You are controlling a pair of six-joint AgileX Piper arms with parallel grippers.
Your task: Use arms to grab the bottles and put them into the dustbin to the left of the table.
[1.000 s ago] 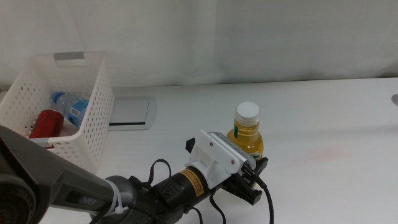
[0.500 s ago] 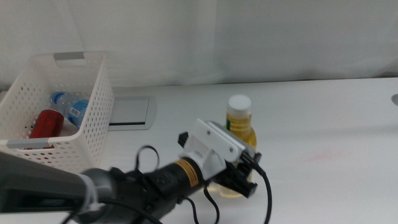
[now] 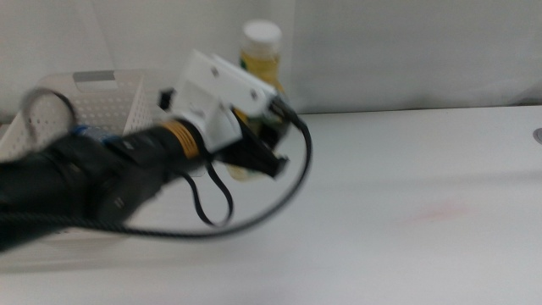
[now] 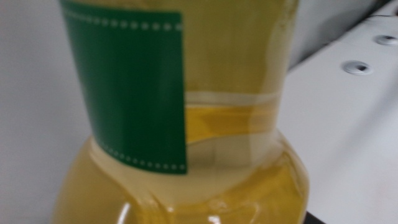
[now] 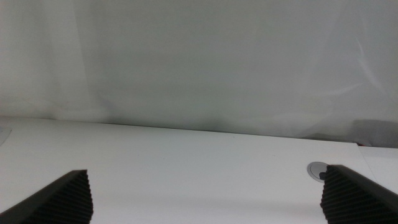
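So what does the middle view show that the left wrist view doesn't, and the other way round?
Only the middle view shows the left arm, its end effector carrying the juice bottle raised off the table, the bottle's white cap and the dustbin behind the arm. Only the left wrist view shows the bottle's green label and the juice level up close. Both show the yellow bottle and some white tabletop. The right end effector, open over bare table, appears in neither.

Pale wrinkled curtain [image 3: 406, 51] backdrop (evenly lit), grey grommet [image 5: 318, 168] at far edge
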